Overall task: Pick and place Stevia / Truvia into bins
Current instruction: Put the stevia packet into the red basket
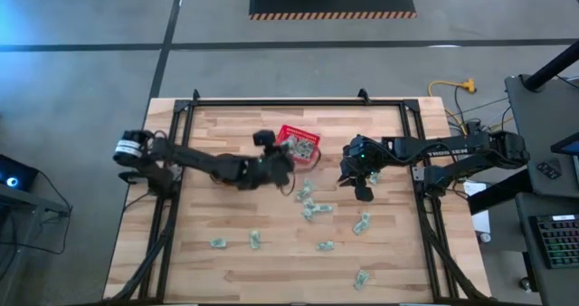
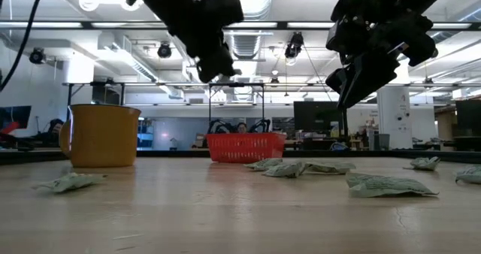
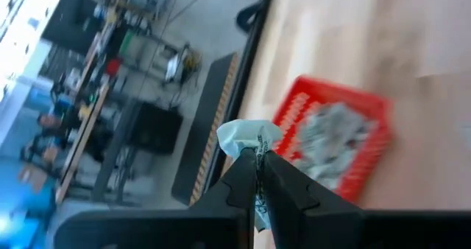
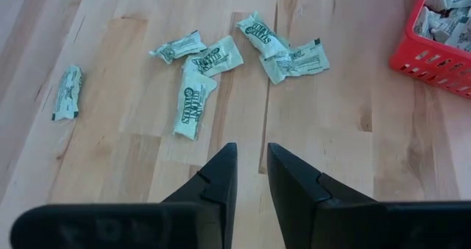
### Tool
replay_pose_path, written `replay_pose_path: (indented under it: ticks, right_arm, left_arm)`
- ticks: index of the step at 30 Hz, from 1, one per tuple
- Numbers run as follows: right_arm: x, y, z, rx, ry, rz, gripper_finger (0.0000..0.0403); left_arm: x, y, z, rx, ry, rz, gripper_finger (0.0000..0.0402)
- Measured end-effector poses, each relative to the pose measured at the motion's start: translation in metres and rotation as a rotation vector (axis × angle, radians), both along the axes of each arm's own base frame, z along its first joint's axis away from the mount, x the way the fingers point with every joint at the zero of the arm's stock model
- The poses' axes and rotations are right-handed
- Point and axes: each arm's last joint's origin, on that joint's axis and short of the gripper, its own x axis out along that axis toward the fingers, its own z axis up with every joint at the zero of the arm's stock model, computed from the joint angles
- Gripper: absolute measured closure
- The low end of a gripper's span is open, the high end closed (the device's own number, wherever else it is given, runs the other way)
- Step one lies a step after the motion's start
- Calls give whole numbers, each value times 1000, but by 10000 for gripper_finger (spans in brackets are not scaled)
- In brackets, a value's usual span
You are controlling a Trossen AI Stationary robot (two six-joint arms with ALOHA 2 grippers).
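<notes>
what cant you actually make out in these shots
- How many pale green paper sachets fill the small red latticed plastic basket: blurred in the left wrist view, cut by the edge in the right wrist view.
- The print on the sachet pinched in the left gripper: blurred.
- The yellow mug's contents: its wall hides them, low view.

From bench level, a red basket (image 2: 246, 146) sits far back in the middle, with a yellow mug (image 2: 101, 135) well off to its left. Crumpled sachets (image 2: 388, 185) lie scattered across the wooden bench (image 2: 225, 216), and both dark arms hang above, clear of the surface.
</notes>
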Motion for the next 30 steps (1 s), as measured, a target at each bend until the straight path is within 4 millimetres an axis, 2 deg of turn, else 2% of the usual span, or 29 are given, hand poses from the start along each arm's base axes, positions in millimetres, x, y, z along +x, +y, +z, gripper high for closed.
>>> replay_pose_path:
  ticks: [3, 8, 15, 19, 25, 30]
  right_arm:
    - [0, 0, 0, 0, 0, 1, 335]
    - [0, 0, 0, -1, 0, 1, 335]
    - [0, 0, 0, -1, 0, 1, 335]
    - [0, 0, 0, -1, 0, 1, 335]
    - [0, 0, 0, -1, 0, 1, 335]
    - [0, 0, 0, -2, -2, 2, 335]
  left_arm:
    - [1, 26, -1, -44, 3, 25, 396]
    - [1, 63, -4, -186, -13, -31, 396]
    - [1, 96, -8, -267, -53, -45, 396]
    - [0, 105, -16, -304, -32, -53, 396]
    - [6, 108, -30, -322, 7, -62, 395]
    - [10, 109, -42, -301, 62, -82, 363]
